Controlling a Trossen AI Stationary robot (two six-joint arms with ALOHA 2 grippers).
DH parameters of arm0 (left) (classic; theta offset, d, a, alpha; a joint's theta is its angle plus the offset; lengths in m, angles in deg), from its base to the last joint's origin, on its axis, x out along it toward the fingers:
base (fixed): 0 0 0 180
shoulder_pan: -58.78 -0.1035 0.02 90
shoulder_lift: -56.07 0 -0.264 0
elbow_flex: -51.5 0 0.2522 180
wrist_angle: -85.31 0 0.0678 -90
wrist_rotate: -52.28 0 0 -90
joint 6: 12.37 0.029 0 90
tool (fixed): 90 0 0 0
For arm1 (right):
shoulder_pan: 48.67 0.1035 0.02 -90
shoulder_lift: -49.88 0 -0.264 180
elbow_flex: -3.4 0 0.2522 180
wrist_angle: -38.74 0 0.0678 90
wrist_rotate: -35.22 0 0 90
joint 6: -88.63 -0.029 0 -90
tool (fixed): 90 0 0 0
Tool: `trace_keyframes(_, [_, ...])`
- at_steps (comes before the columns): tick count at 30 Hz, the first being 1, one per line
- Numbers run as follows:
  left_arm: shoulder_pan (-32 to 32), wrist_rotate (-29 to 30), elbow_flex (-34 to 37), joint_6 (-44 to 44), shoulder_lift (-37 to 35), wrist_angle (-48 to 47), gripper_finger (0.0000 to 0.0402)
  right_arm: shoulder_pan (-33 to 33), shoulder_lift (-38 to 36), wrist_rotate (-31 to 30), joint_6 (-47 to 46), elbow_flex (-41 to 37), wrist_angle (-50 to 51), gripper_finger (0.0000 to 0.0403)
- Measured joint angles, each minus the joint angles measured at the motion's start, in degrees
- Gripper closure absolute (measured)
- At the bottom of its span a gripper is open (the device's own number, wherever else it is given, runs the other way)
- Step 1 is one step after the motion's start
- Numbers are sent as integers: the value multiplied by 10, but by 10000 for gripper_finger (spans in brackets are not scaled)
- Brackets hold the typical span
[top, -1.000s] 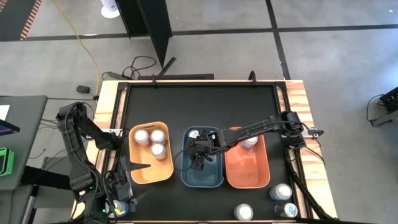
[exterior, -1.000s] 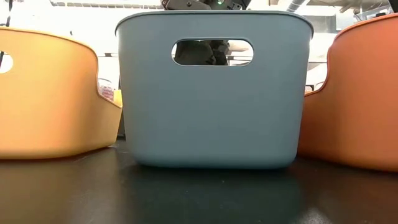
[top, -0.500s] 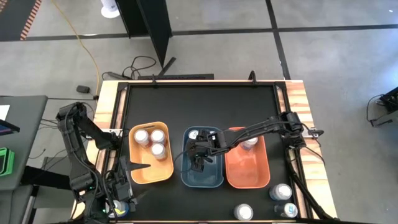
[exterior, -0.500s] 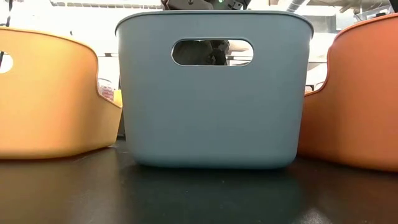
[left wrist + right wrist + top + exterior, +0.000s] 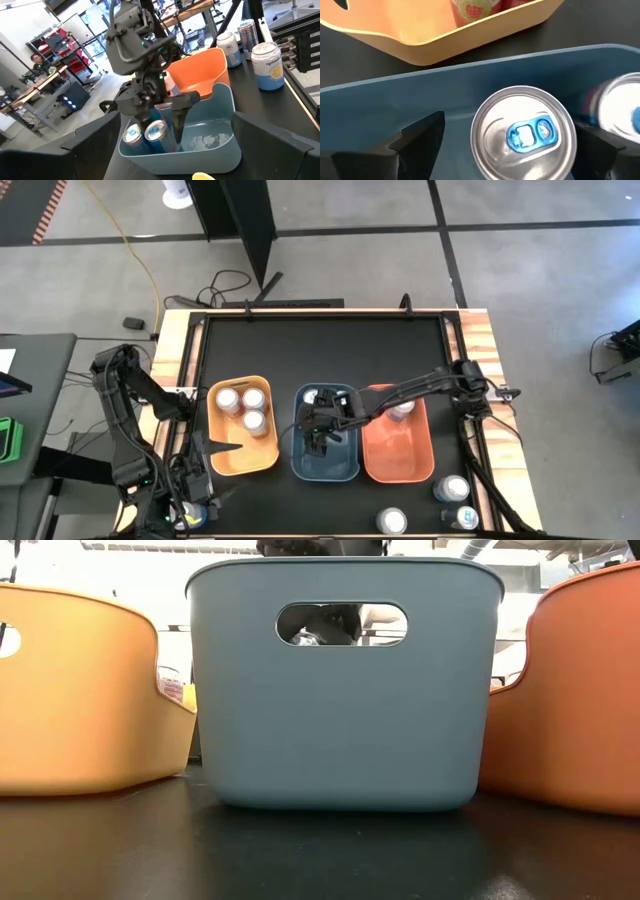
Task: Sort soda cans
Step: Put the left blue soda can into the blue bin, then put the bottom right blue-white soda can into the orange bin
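Observation:
The blue bin (image 5: 297, 462) stands in the middle, between the orange bin (image 5: 262, 460) and the red-orange bin (image 5: 400, 462). My right gripper (image 5: 317, 438) reaches into the blue bin, open. Its fingers stand on either side of an upright blue can (image 5: 522, 132) with a silver top and show a gap on one side only. A second can (image 5: 620, 100) stands right beside it. The orange bin holds three cans (image 5: 253, 408), and the red-orange bin holds one (image 5: 400, 410). My left gripper (image 5: 222, 447) waits open at the orange bin's near left.
Three loose cans (image 5: 452, 488) stand upright on the black table near its near right corner. Another can (image 5: 195, 515) stands by the left arm's base. The three bins sit side by side, close together. The table beyond the bins (image 5: 320, 350) is bare.
My right gripper has shifted slightly inside the blue bin. In the low view, the bin's handle hole showed only the dark gripper before; something shiny now shows there. Nothing else has moved.

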Motion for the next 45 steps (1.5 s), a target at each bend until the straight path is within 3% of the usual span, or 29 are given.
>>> trace_keyframes(10, [0,0,0,-7,0,-6,26,14,0,-18,-5,45,58,22])
trace_keyframes(30, [0,0,0,-9,0,-5,26,67,-6,-113,-10,167,200,22])
trace_keyframes(40, [-6,-12,0,-15,1,-2,26,212,-110,-280,-113,185,283,28])
trace_keyframes(45, [-72,-61,0,41,31,75,26,304,-134,-389,-191,186,336,30])
